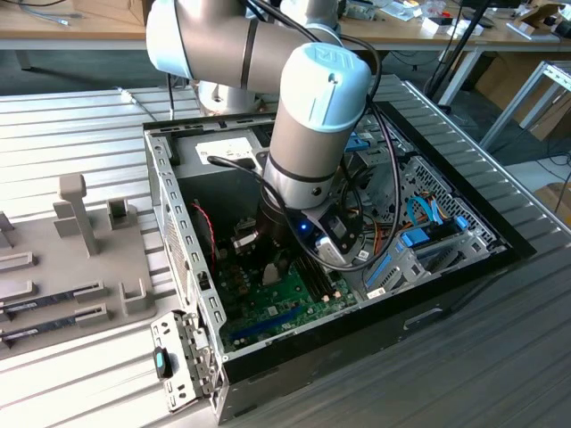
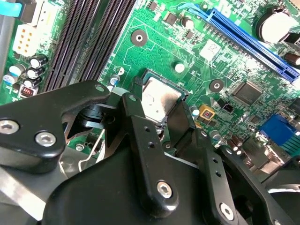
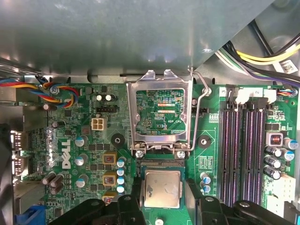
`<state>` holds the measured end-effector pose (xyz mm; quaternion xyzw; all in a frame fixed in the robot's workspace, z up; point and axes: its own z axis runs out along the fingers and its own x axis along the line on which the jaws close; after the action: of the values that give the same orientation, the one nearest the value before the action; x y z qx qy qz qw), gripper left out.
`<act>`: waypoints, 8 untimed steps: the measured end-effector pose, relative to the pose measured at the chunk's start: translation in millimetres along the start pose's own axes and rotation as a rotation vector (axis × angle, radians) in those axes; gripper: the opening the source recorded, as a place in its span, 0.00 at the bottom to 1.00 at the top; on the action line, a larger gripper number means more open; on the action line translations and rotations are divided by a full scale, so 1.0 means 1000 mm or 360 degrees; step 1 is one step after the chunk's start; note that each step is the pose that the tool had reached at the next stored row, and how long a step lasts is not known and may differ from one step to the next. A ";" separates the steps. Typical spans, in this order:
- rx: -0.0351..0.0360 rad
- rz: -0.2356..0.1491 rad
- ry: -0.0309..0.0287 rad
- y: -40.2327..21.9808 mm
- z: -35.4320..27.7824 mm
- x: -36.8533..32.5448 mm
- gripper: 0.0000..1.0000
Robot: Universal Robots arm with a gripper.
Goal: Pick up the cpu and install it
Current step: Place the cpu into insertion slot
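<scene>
- The gripper [image 3: 162, 199] stands low inside the computer case [image 1: 181, 234], directly over the green motherboard [image 3: 84, 143].
- Jaw state: the two black fingers [image 2: 140, 136] press in on opposite edges of the cpu [image 3: 161, 188]. No gap shows on either side in both wrist views, so the jaws are judged to be clamped on the chip.
- Location of the cpu: it sits between the fingertips, lying flat with its silver top facing up, at the socket [image 3: 161, 163] and just beside the hinge of the load plate [image 3: 133, 112].
- Governing relation: a dark strip of socket shows past the chip's hinge-side edge. The chip is therefore judged to be over the seat and slightly offset, or not fully down. Whether it touches the socket cannot be told.
- Axis: the chip is square with no long axis. Its edges run parallel to the socket frame.
- The load plate is swung up and open, with the board showing through its window. The wire lever [image 3: 202, 105] is released beside it.
- Materials: the chip has a dull brushed-metal lid with smudges and a thin green rim. The plate is stamped bright steel. The fingers are matt black and rigid, with screw heads.
- The dark memory slots [image 3: 243, 150] run near the socket, clear of the fingers.
</scene>
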<state>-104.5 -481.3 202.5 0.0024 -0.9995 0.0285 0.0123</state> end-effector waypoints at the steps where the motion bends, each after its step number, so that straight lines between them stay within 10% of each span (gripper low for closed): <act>1: 0.0000 0.0000 0.00000 0.0000 0.0003 0.0000 0.48; 8: 0.0000 0.0000 0.00001 0.0000 0.0006 0.0000 0.42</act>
<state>-104.5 -481.3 202.0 0.0024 -0.9995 0.0287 0.0123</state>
